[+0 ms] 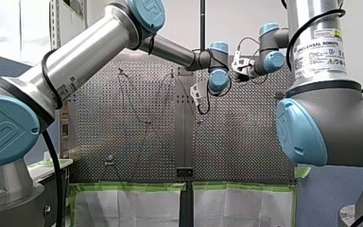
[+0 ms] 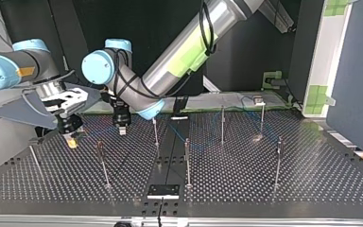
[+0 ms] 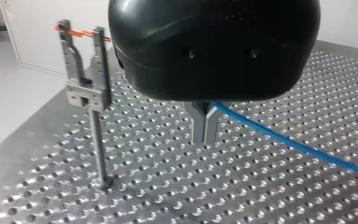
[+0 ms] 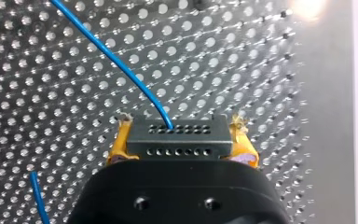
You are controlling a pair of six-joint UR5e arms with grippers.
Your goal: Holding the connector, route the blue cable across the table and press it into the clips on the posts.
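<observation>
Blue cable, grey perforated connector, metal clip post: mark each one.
blue cable (image 4: 121, 65), right wrist view, mid-run over the table.
grey perforated connector (image 4: 177, 137), right wrist view, holed face.
metal clip post (image 3: 87, 97), left wrist view, clip's base block.

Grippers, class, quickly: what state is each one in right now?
Left gripper: shut on the blue cable.
Right gripper: shut on the connector.

The label (image 1: 319, 49) on my right arm (image 1: 331, 113) reads "UNIVERSAL ROBOTS" (finer print unreadable).
</observation>
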